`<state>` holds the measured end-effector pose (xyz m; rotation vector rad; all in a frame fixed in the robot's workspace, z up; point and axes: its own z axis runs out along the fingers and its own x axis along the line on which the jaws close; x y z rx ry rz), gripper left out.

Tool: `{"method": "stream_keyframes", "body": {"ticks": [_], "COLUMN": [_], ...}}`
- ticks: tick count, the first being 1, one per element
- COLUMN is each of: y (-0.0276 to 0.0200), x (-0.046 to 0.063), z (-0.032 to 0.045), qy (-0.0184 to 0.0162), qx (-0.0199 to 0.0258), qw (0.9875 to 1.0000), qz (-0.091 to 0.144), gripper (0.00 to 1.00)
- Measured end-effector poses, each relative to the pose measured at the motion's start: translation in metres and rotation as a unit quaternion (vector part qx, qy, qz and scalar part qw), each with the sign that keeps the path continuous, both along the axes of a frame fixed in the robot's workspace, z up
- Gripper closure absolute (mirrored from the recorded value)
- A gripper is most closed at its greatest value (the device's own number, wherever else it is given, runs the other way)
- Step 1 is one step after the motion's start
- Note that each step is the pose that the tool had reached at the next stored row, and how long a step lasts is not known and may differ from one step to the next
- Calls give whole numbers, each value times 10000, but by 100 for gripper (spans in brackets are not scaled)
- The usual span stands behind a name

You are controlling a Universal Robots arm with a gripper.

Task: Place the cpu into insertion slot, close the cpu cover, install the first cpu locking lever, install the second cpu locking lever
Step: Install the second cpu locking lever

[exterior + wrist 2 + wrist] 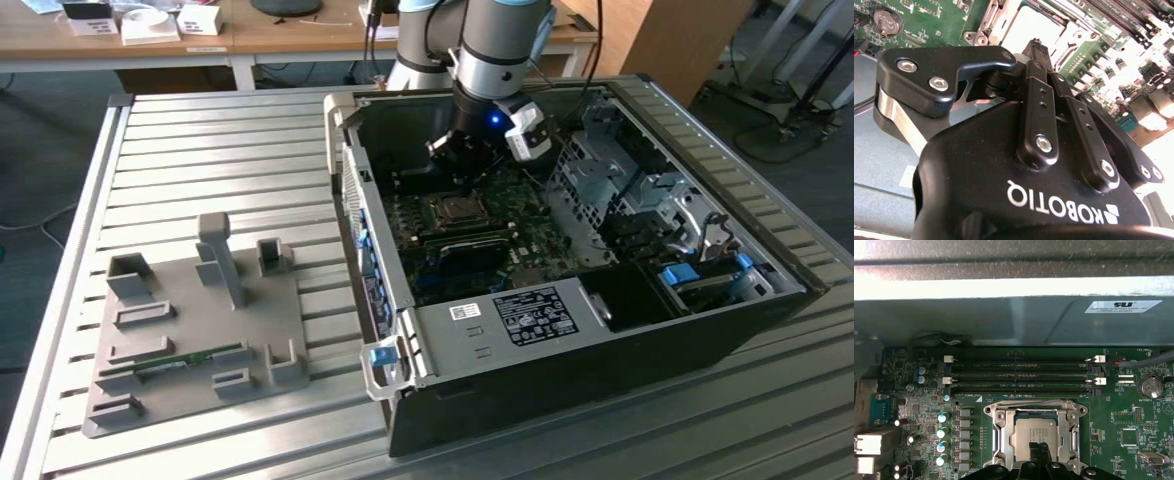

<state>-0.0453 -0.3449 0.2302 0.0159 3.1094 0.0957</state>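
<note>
The cpu (1033,432), a small square chip with a silvery top, lies flat in its socket on the green motherboard (1114,420). Around it the cpu cover (1004,436), a silver windowed frame, lies down flat. A thin wire lever (1036,401) runs along the socket edge nearest the memory slots. My gripper (1041,450) hangs just above the chip, fingers shut together and holding nothing I can see. In the second wrist view the gripper (1037,46) points at the bright cpu (1029,25). In the exterior view the gripper (461,162) is inside the open computer case, over the socket (458,210).
Black memory slots (1019,372) lie beside the socket, and a coin battery (1149,386) sits on the board. The case walls (350,190) and a metal drive cage (627,185) hem in the board. A grey fixture plate (200,330) stands on the slatted table at the exterior view's left.
</note>
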Motion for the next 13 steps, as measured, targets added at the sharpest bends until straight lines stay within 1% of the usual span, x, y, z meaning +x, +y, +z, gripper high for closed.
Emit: {"method": "stream_keyframes", "body": {"ticks": [13], "y": [0], "x": [0], "z": [13], "qy": [1], "qx": [0], "qw": [10000], "qz": [0], "gripper": [89]}}
